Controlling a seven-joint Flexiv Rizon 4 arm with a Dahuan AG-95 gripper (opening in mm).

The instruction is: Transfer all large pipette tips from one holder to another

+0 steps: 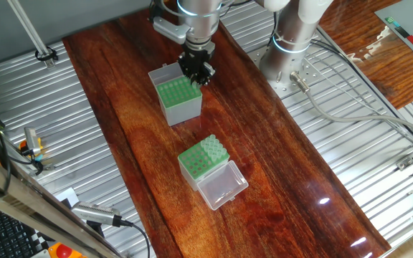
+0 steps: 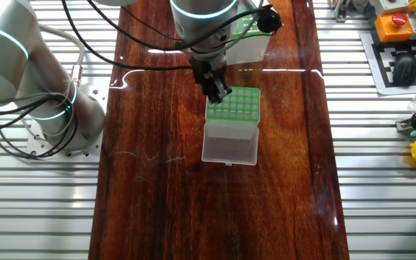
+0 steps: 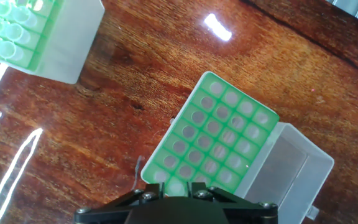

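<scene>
My gripper (image 1: 198, 74) (image 2: 220, 92) (image 3: 174, 185) hangs low over one corner of the taller grey-sided holder (image 1: 181, 109) (image 2: 240, 108) (image 3: 222, 134). Its narrow fingers are shut on a pale large pipette tip (image 3: 175, 184) at that corner hole. The other holes in this green plate look empty. A clear flap (image 2: 230, 144) (image 3: 291, 168) lies at its side. The shorter holder (image 1: 191, 170) (image 3: 64, 50) stands apart. It carries several large pipette tips (image 1: 214, 149) (image 3: 5, 31) along one end, and its clear lid (image 1: 222, 186) lies open.
The arm's base (image 1: 292, 43) (image 2: 49, 108) stands on ribbed metal beside the wooden board (image 1: 278, 186), with cables (image 1: 350, 107) trailing from it. A keyboard and a mouse (image 2: 404, 68) lie at the board's far side.
</scene>
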